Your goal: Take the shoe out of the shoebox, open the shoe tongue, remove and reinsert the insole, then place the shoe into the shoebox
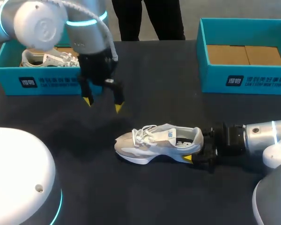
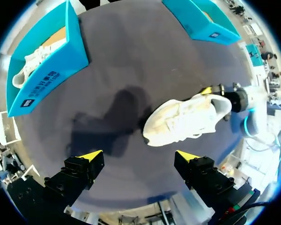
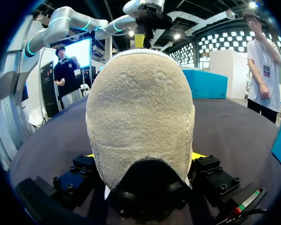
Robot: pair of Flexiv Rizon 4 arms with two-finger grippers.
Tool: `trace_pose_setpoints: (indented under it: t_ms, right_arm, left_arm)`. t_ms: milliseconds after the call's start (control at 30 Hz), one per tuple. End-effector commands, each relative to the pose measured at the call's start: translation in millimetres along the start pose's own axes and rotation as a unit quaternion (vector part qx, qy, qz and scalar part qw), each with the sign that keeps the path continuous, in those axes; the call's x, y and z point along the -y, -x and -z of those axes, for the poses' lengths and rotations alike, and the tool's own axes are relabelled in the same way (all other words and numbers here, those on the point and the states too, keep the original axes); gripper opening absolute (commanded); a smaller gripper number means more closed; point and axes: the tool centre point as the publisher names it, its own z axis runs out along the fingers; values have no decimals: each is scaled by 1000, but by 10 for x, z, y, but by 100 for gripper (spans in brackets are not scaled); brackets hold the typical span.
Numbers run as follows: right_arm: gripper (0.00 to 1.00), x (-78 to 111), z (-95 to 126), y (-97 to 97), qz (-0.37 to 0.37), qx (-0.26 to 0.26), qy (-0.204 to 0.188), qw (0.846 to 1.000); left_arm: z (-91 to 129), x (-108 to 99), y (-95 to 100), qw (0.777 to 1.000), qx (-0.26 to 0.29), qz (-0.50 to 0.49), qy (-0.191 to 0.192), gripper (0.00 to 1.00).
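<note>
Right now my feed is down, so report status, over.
Left fingers open, hovering above table. Right fingers shut on shoe heel; shoe upright on table. Nothing between shoe and right shoebox.

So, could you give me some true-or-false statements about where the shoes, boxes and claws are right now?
The loose shoe lies on the table, outside both boxes. True.
The right claw grips that shoe's toe. False: it grips the heel.
The left claw holds the laces. False: it hangs open above the table, touching nothing.
The left box holds a second shoe. True.
The right box is full. False: only its cardboard floor shows.
</note>
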Motion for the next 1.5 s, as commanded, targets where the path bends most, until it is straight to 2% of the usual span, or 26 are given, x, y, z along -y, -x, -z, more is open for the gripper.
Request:
trace_pose_setpoints:
  t_ms: [33,267,333,467,567,600,733,967,1033,1067,1133,1167,1233,1500]
  right_arm:
    - [0,-4,-9,1,0,0,-1,1000]
    - [0,-4,-9,1,0,0,-1,1000]
    - [0,-4,-9,1,0,0,-1,1000]
    - [0,-4,-9,1,0,0,-1,1000]
    - [0,-4,-9,1,0,0,-1,1000]
    - [0,-4,-9,1,0,0,-1,1000]
    - [0,-4,-9,1,0,0,-1,1000]
    - [0,-4,-9,1,0,0,-1,1000]
    - [0,-4,-9,1,0,0,-1,1000]
    - [0,-4,-9,1,0,0,-1,1000]
    - [0,-4,-9,1,0,0,-1,1000]
    - [0,-4,-9,1,0,0,-1,1000]
    - [0,-4,-9,1,0,0,-1,1000]
    - [0,-4,-9,1,0,0,-1,1000]
  left_arm:
    - [-6,-39,-103,1000,15,2,-6,100]
    - [-6,-39,-103,1000,15,2,-6,100]
    - [-18,28,-164,999,-13,28,-9,100]
    - [-107,114,-422,997,-24,63,-30,100]
    - [-132,158,-597,996,-35,73,-27,100]
    - [-132,158,-597,996,-35,73,-27,100]
    - [-214,157,-858,996,-30,74,-25,100]
    - [-308,222,-1149,997,-22,78,-12,100]
    - [-315,225,-1160,997,-21,78,-11,100]
    - [-368,254,-1262,997,-10,79,-7,100]
    - [-375,259,-1276,997,-8,79,-6,100]
    - [-414,297,-1387,997,6,82,-6,100]
    - [-455,342,-1469,996,14,93,-9,100]
    - [-536,468,-1713,993,37,110,-7,100]
